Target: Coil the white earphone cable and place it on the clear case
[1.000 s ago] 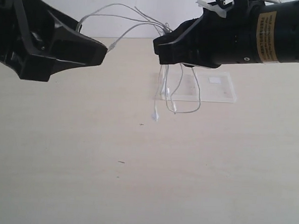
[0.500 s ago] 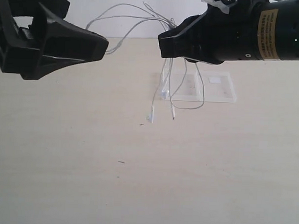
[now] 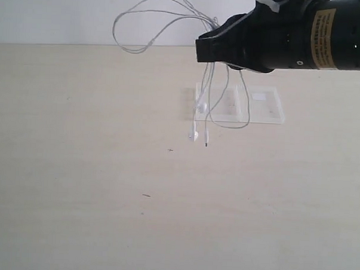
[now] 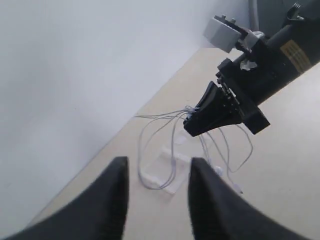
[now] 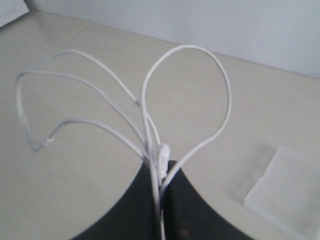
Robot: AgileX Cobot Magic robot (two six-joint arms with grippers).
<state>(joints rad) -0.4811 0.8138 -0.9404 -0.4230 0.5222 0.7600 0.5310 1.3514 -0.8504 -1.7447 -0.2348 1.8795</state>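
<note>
Holding cable [image 5: 161, 152] solo now: right gripper [image 3: 203, 50] pinches the bunched loops, dangling over case [image 3: 261, 111]. Left gripper [image 4: 157, 187] has let go, started closing, backed off. Lowering onto case looks next.

Robot test bench, lab-type setting.
Pale wood-grain bench [image 3: 105, 215] against plain white wall [image 3: 54, 16]; black robot arm [image 3: 291, 41] with yellow printed label [image 3: 321, 41] working over it; grey box-shaped unit [image 4: 223, 33] mounted on that arm, visible from the left wrist view. Flat, even lighting; surfaces clean and uniform.
</note>
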